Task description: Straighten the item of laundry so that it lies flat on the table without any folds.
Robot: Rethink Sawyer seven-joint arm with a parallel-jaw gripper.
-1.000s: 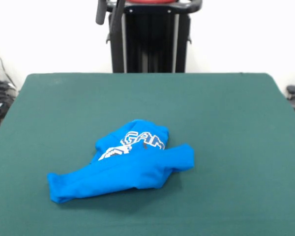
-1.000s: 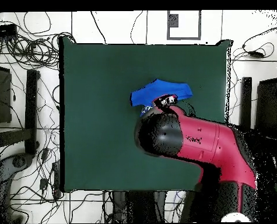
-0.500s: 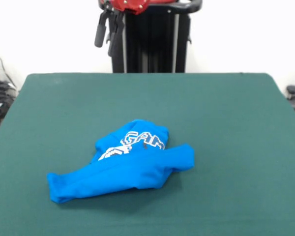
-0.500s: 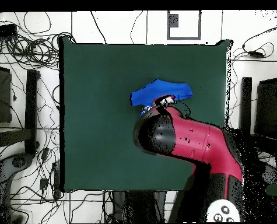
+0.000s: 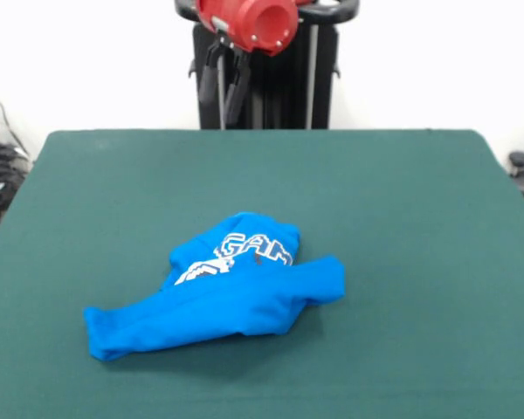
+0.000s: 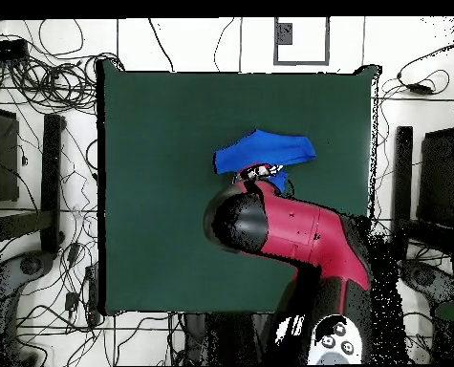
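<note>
Green table (image 5: 402, 201) holds a bunched-up blue item of laundry (image 5: 231, 292) while the gripper (image 5: 226, 87) hangs high above, fingers apart and empty.

White block letters "GAM" on crumpled blue item of laundry (image 5: 227, 292), remaining lettering hidden in folds
</note>
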